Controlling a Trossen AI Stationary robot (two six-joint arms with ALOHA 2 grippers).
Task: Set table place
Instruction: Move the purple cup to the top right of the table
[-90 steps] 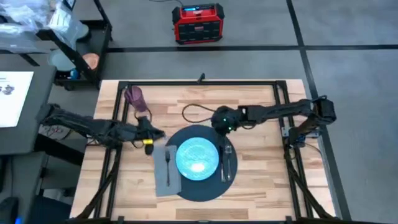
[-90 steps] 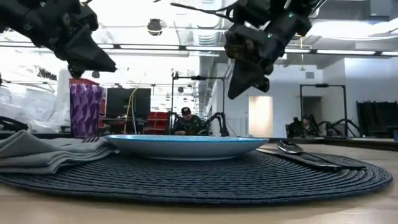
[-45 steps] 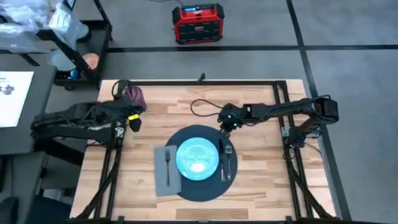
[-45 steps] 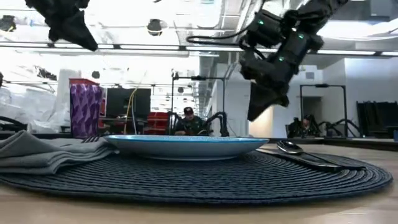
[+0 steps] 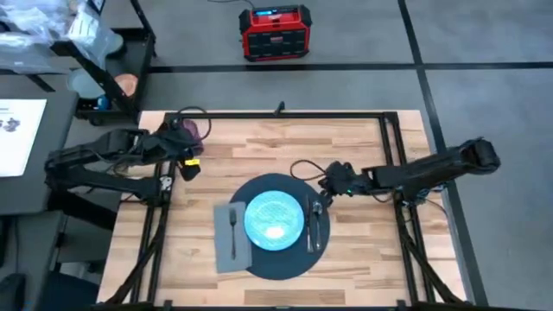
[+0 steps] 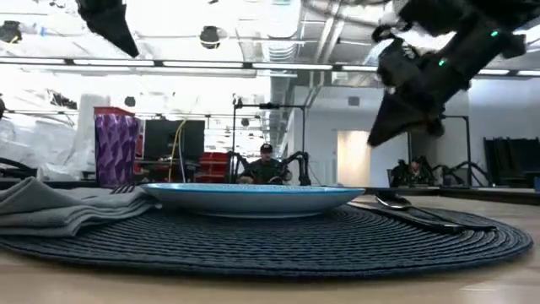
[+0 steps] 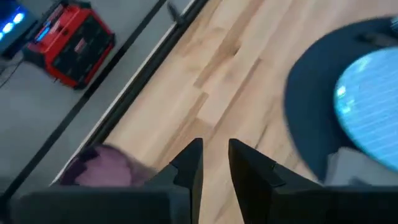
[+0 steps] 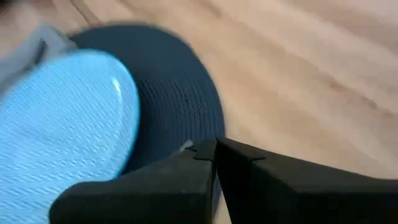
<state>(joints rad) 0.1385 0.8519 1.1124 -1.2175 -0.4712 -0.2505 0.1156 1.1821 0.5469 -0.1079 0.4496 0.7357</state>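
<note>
A robotics lab or workshop hall, not a home.

My light wood plank desk (image 5: 346,142) with its black metal rail frame stands on grey floor crossed by dark lines; a red-and-black boxy power unit (image 5: 275,33) sits behind it, and across the room I see exposed ceiling ducts (image 6: 278,34), strip lights and a seated person (image 6: 263,166).

The left gripper (image 5: 186,164) is pulling back toward the purple cup (image 5: 188,131); the right gripper (image 5: 327,192) is moving rightward, fingers closed together.
</note>
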